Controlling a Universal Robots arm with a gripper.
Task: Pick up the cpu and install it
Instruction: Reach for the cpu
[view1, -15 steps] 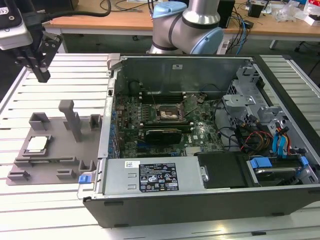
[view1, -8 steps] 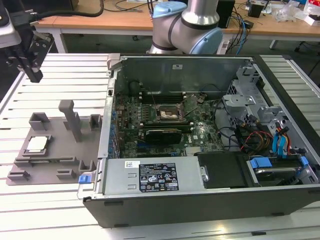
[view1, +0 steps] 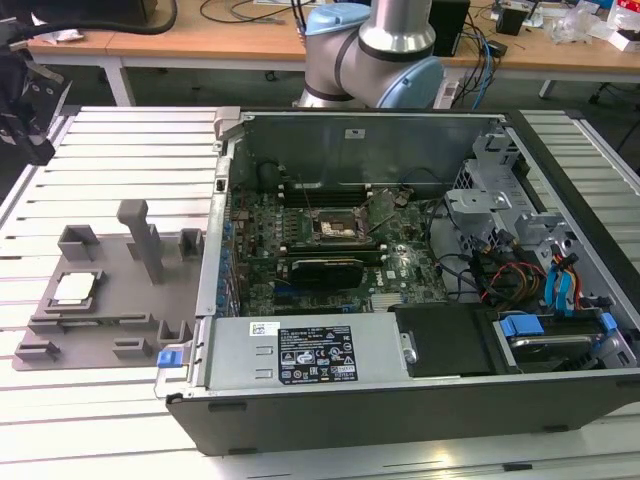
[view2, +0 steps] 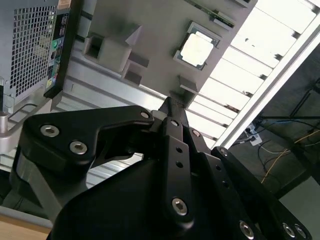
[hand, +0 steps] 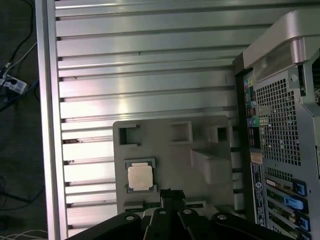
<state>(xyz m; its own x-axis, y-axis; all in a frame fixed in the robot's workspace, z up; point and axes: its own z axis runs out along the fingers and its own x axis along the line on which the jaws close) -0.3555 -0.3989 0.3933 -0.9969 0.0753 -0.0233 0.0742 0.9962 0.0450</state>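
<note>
The cpu (view1: 75, 288) is a small silver-white square lying flat in a recess of the grey plastic tray (view1: 110, 322) at the exterior view's left. My gripper (view1: 38, 140) hangs high above the table, beyond the tray's far left corner and well apart from the chip. Both wrist views look down on the cpu (view2: 197, 50) (hand: 140, 178) in the tray (view2: 150, 30) (hand: 200, 145). The black fingers of the gripper (view2: 169, 103) (hand: 172, 193) meet at their tips, shut with nothing between them. The black motherboard socket (view1: 335, 228) sits inside the open computer case.
The open computer case (view1: 350, 360) fills the middle and the exterior view's right, with its perforated rear panel (hand: 280, 125) next to the tray. Raised grey blocks (view1: 140, 235) stand on the tray. The arm's base (view1: 375, 55) stands behind the case. The table is slatted aluminium (hand: 140, 65).
</note>
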